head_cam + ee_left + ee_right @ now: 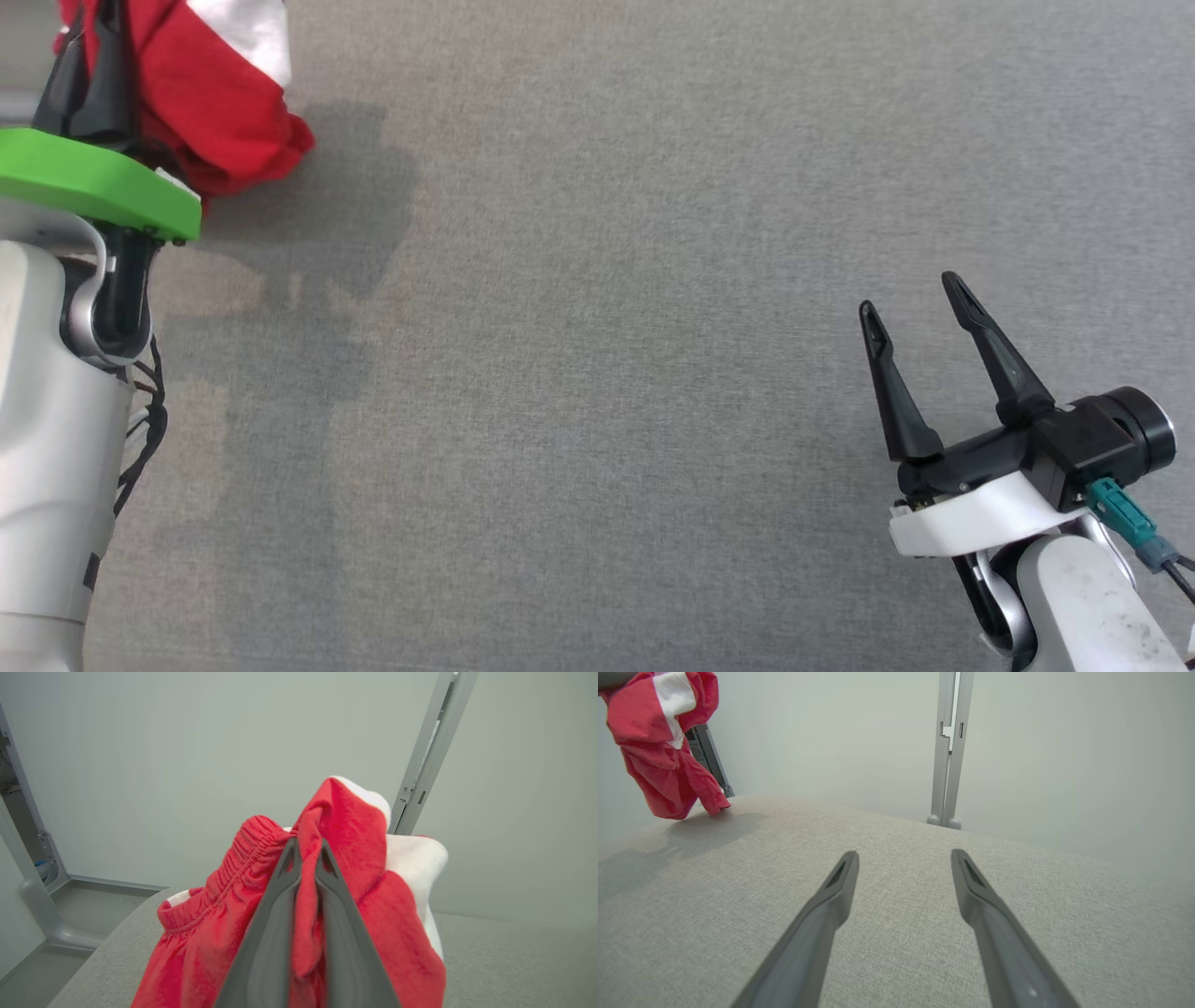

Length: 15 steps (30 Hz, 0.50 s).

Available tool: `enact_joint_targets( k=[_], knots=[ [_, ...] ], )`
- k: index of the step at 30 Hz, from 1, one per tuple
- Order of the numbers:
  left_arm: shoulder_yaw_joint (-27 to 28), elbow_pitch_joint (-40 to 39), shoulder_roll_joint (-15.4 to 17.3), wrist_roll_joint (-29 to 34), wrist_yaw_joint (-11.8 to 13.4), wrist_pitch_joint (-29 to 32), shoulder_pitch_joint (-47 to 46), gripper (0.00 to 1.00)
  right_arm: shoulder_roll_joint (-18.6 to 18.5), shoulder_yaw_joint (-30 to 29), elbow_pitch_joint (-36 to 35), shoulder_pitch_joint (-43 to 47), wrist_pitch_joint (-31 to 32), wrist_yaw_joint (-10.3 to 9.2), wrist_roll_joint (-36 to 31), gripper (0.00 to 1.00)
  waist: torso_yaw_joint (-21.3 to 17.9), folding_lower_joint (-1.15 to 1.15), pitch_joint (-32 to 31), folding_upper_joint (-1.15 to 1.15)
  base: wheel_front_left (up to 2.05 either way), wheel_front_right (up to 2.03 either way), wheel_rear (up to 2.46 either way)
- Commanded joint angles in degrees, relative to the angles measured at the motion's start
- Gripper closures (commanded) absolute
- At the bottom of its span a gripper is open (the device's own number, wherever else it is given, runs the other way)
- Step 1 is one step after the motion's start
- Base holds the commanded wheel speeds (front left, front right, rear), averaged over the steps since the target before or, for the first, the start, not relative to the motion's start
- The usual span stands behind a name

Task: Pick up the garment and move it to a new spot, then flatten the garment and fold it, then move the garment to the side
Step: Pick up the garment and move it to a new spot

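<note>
At the upper left of the head view, the red and white garment (224, 112) is held bunched up, clamped between the closed fingers of the left gripper (306, 851). A red fold is pinched at the fingertips, beside the gathered elastic waistband (247, 849). The lowest fold is seen at or just above the grey table (597, 373). At the lower right, the right gripper (910, 297) is seen above the table, its fingers spread apart.
</note>
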Motion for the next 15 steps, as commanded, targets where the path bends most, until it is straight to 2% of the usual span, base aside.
enact_joint_targets(
  k=[1, 9, 15],
  knots=[
    [-0.4, -1.4, 0.7, 0.6, 0.8, 0.0, 1.6, 1.00, 0.7, -0.1, 0.1, 1.2, 0.0, -0.09, 0.3, 0.00, -6.3, 0.00, -6.9, 0.00, 0.00, 0.00, 0.00],
    [-2.8, -14.4, 0.4, 2.3, 6.5, 3.0, 10.1, 1.00, 3.5, -2.0, -0.2, 4.3, 0.0, -0.09, 0.7, 0.00, -13.8, 0.00, -10.9, 0.00, 0.00, 0.00, 0.00],
    [-6.4, -23.8, -1.0, 5.0, 11.6, 4.2, 17.6, 1.00, 4.8, -4.5, -0.5, 5.8, 0.0, -0.09, 0.6, 0.00, -16.7, 0.00, -10.7, 0.00, 0.00, 0.00, 0.00]
  ],
)
